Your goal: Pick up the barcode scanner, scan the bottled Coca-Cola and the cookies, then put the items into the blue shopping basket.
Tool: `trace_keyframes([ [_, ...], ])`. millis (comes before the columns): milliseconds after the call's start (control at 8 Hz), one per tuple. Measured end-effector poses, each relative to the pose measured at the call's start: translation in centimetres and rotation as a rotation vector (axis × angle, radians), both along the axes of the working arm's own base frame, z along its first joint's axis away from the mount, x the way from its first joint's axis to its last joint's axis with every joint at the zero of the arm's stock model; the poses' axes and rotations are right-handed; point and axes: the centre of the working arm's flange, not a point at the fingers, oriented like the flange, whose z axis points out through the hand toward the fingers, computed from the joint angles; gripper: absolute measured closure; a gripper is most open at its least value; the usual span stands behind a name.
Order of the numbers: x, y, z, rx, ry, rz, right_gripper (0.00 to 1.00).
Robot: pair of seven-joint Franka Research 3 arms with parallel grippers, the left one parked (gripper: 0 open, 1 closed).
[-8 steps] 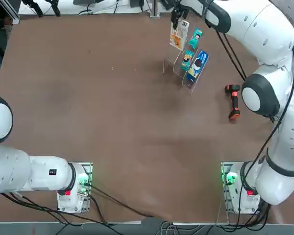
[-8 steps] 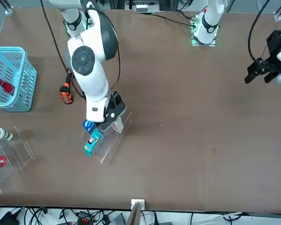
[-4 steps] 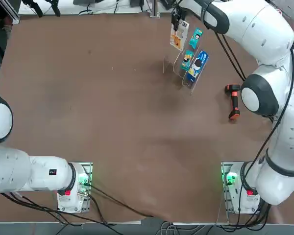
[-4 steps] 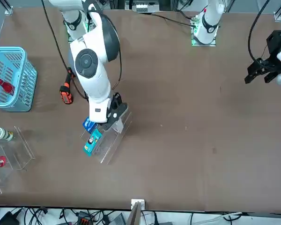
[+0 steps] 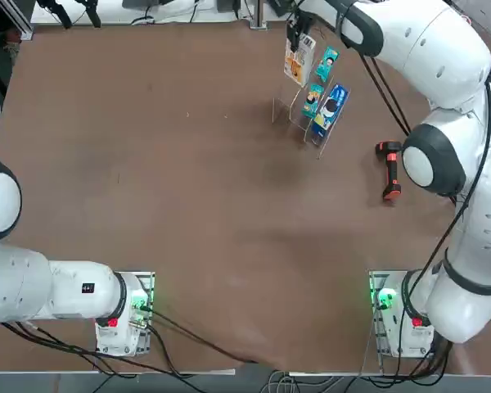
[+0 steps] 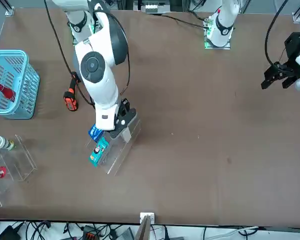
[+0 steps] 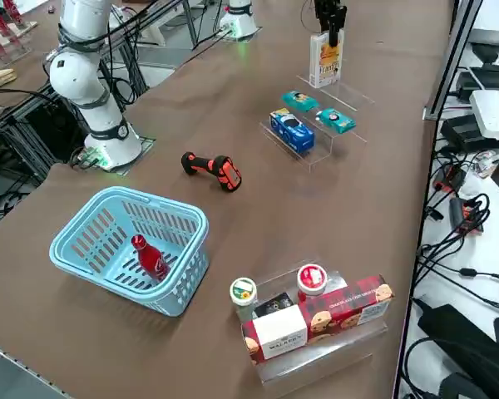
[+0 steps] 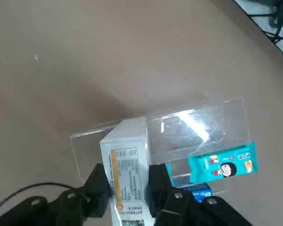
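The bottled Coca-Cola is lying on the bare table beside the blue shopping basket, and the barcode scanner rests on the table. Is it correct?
Not quite: the bottled Coca-Cola is inside the blue shopping basket, as the right side view shows.

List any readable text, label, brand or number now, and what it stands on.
No word or brand reads for certain.
Cookies' white box, between the right gripper's fingers: barcode and fine print, too small.
Teal packet: lettering too small.
Blue packet: lettering too blurred.
Coca-Cola bottle: label too small.
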Motion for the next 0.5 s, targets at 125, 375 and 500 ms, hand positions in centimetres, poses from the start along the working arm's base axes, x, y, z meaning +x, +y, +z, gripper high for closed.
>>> trace_keyframes([
  [125,0.0,-0.6,0.3,-0.011,0.016,0.005,0.56],
  [375,0.4,-4.9,4.6,-0.026,0.037,0.039,0.56],
  [500,0.7,-9.2,7.9,-0.024,0.039,0.057,0.56],
])
